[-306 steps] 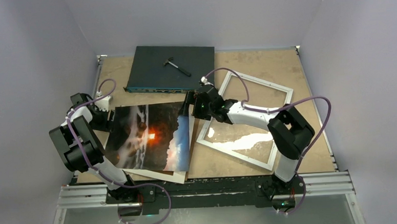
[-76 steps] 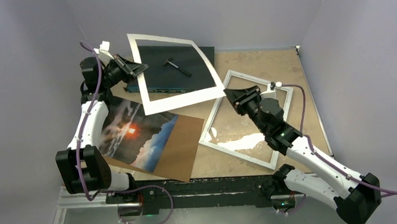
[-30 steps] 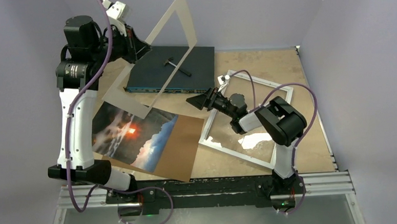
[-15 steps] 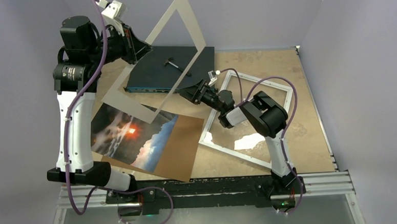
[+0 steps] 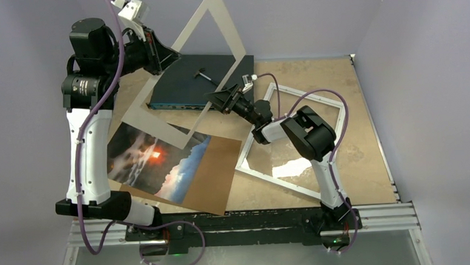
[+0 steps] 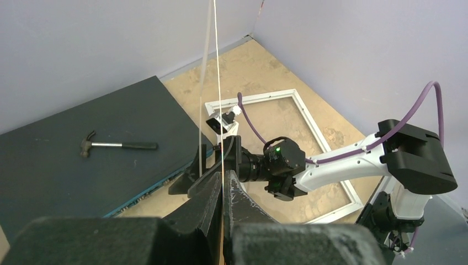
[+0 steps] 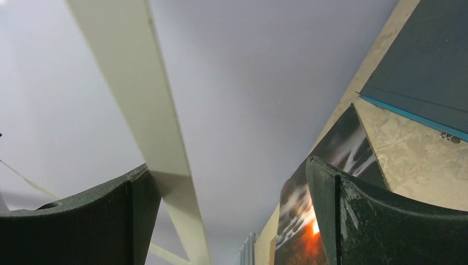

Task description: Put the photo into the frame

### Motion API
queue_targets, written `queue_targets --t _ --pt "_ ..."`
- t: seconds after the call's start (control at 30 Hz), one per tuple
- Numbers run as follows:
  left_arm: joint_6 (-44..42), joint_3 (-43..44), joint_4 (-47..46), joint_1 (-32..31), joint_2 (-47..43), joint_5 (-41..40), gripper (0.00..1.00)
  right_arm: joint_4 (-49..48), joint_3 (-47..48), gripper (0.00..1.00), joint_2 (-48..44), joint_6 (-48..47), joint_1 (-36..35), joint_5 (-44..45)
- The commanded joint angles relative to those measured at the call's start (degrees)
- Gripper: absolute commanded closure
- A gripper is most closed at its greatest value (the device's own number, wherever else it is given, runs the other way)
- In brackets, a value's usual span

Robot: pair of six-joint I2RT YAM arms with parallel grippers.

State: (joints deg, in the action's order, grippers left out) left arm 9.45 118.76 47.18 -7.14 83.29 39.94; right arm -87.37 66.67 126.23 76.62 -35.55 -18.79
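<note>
My left hand (image 5: 171, 55) is clamped on the tilted white mat (image 5: 226, 25); my right hand (image 5: 217, 100) gapes at its edge. The photo (image 5: 155, 161) lies lower left, the frame (image 5: 325, 102) to the right. A fumbled handover could drop the mat.

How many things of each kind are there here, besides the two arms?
photo: 1
picture frame: 1
white mat: 1
brown backing board: 1
dark flat box: 1
hammer: 1
Total: 6
</note>
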Motion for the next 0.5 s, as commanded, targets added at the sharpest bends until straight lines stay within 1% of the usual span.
queue_targets --t 0.0,0.1,0.27,0.47 --pt "1.00 1.75 -2.00 0.17 -0.71 -0.75 1.00 -32.51 1.16 0.02 -3.25 1.48 -0.30 0.52" --pt "0.89 1.65 -2.24 0.15 -0.83 -2.41 1.00 -32.43 0.84 0.05 -4.13 2.87 -0.31 0.06" --pt "0.30 0.32 -3.11 0.16 -1.73 -5.91 1.00 -32.39 -4.30 0.09 -9.45 1.25 -0.18 -0.24" --pt "0.62 -2.72 -4.55 0.28 -1.98 -7.67 1.00 -32.37 -7.26 0.16 -14.81 0.07 -0.09 -1.75"
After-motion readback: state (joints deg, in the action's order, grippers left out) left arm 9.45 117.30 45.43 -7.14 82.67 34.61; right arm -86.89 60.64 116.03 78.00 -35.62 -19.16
